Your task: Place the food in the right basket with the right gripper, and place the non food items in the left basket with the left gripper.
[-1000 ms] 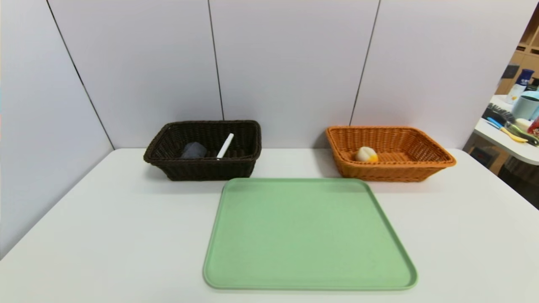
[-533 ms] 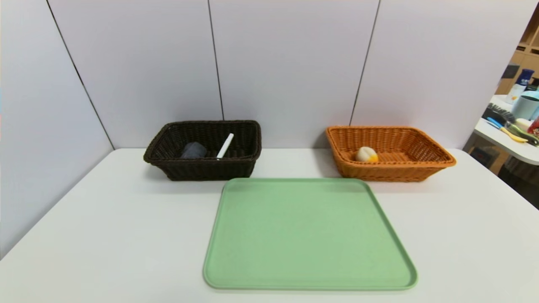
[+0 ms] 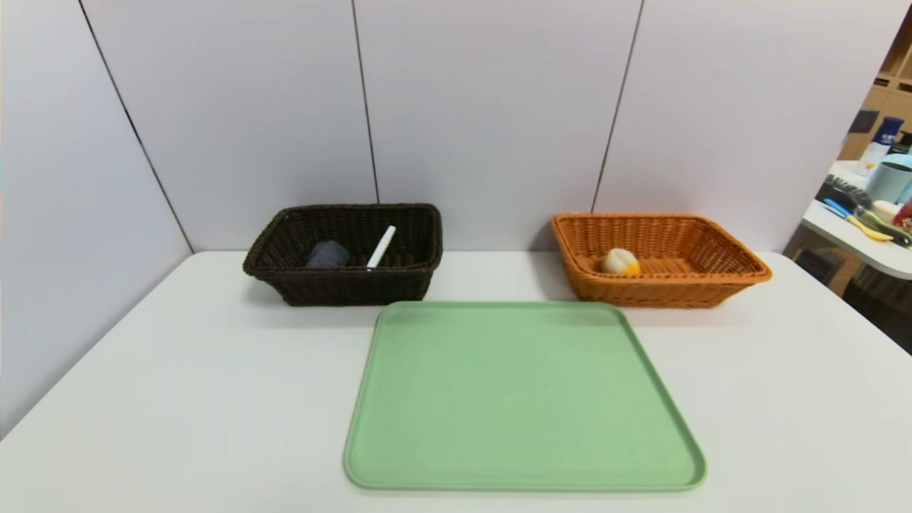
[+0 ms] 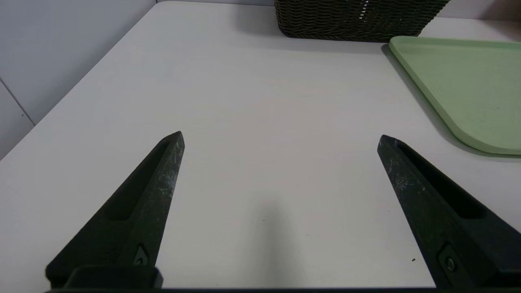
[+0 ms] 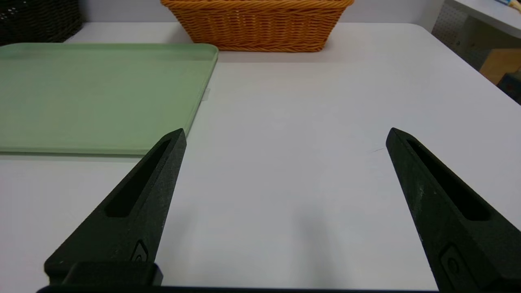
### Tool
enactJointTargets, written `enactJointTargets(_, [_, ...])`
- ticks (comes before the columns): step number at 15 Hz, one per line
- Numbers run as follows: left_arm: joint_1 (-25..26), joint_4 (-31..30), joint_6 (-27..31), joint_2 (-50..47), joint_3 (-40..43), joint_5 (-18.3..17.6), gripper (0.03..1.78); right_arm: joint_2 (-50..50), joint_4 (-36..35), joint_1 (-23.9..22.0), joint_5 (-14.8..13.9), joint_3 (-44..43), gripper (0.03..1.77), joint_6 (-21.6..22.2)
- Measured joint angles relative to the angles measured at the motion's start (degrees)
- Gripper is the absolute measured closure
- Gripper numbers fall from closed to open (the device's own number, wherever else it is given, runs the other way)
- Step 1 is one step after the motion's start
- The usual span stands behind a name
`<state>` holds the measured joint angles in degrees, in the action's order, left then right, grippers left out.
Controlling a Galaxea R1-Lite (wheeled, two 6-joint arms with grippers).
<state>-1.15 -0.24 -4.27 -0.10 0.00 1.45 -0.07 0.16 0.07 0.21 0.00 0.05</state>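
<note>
We find the green tray point(image 3: 524, 399) bare at the middle of the white desk point(image 3: 178, 399), so by our reading the sorting is finished. The dark basket point(image 3: 345, 285) at our left holds a grey-blue object point(image 3: 328, 254) and a white stick-like item point(image 3: 381, 247) leaning against its inner wall; we cannot tell what either one is, beyond neither looking like food. The orange basket point(image 3: 662, 288) at our right holds a small pale, rounded food item point(image 3: 619, 261) with a yellow patch, lying near its left end.

Our left gripper point(image 4: 281, 138) hangs low over bare desk, to the left of the tray, with its jaws spread wide and nothing between them. Our right gripper point(image 5: 286, 136) does the same on the right side of the tray, jaws wide apart and empty. Neither arm shows in the head view, so both sit back near the desk's front edge.

The step in hand, as we judge it, is simply to rest. Doing it well means keeping both grippers clear of the tray rim and off the desk surface, and checking once more that no item lies outside the baskets.
</note>
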Motion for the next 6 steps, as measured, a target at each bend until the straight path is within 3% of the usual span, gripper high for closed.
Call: enactJointTargets(6, [0.0,0.0,0.0,0.0,0.0,0.0,0.12,0.0,-0.2,0.0,-0.3,0.0,0.1,2.0])
